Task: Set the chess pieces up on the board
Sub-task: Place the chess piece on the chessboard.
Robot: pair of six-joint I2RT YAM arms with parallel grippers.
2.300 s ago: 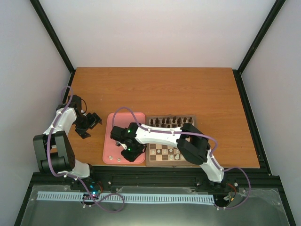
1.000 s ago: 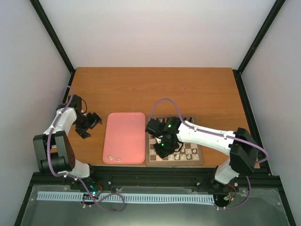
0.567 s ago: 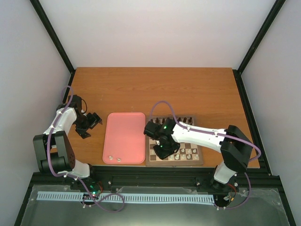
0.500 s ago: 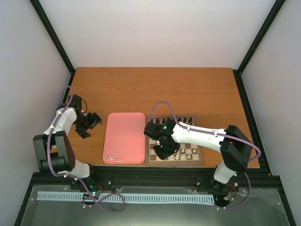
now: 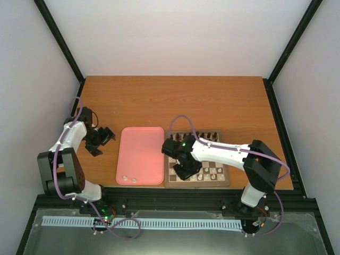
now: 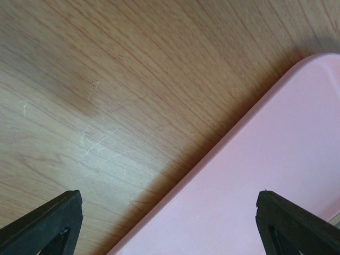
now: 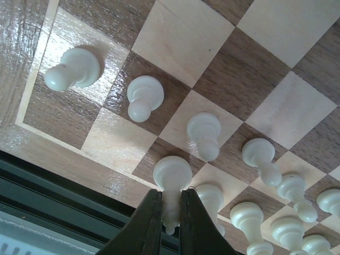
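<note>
Jaws of your right gripper clamp one white chess piece over the board, at its 7 o'clock corner. Your left gripper gapes wide at 9 o'clock of the pink tray.

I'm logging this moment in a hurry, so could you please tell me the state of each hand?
Left hand: open, holding nothing.
Right hand: closed on a white chess piece.
</note>
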